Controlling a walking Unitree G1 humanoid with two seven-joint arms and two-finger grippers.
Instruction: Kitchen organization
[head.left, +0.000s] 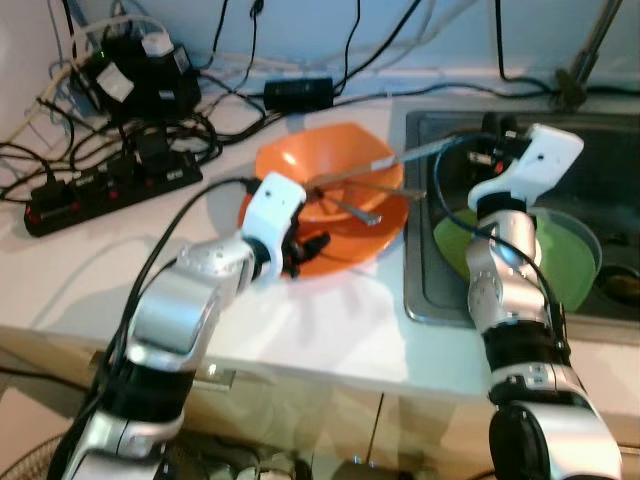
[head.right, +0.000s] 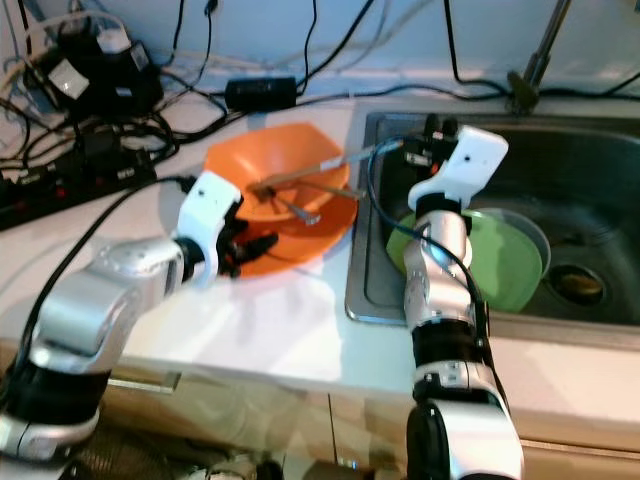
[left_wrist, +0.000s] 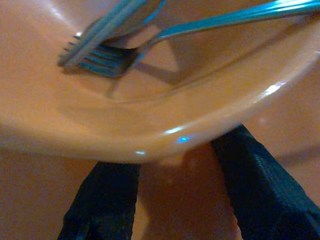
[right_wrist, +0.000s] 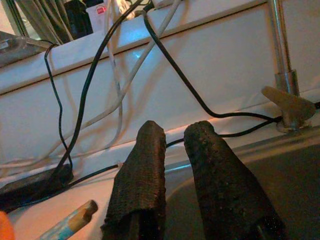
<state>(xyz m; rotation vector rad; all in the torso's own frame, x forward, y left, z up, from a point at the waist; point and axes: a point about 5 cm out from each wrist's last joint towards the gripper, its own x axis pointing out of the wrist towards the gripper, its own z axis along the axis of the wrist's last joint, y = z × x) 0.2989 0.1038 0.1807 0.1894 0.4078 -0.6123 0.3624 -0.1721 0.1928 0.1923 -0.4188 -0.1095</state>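
**Orange bowl with a gripper at the rim, still on the counter**

From the head cameras I see the wide orange plastic bowl (head.left: 335, 195) sitting on an orange plate on the white countertop (head.left: 300, 330) just beside the steel sink (head.left: 420, 300). A metal fork (head.left: 350, 208) and a long-handled utensil (head.left: 365, 172) lie inside it. My left gripper (head.left: 305, 248) is at the bowl's near rim. My right gripper (head.left: 490, 135) is raised over the sink's back corner, near the long utensil's handle end; whether it touches the handle I cannot tell. A green plate (head.left: 565, 260) lies in the sink basin. A black power strip (head.left: 110, 185) and tangled cables sit at the back of the counter.

The left wrist view adds what the head views cannot: the two black fingers (left_wrist: 107, 200) are spread, with the bowl's rim above their tips, not visibly pinched. It also shows the fork tines (left_wrist: 92, 57) close up.

The right wrist view shows its fingers (right_wrist: 142, 175) pressed nearly together, holding nothing, pointing at the back wall and the tap base (right_wrist: 287, 102). A utensil tip (right_wrist: 70, 220) shows below.

I judge the work at an early stage: the bowl is not yet lifted, and the cutlery is still inside.
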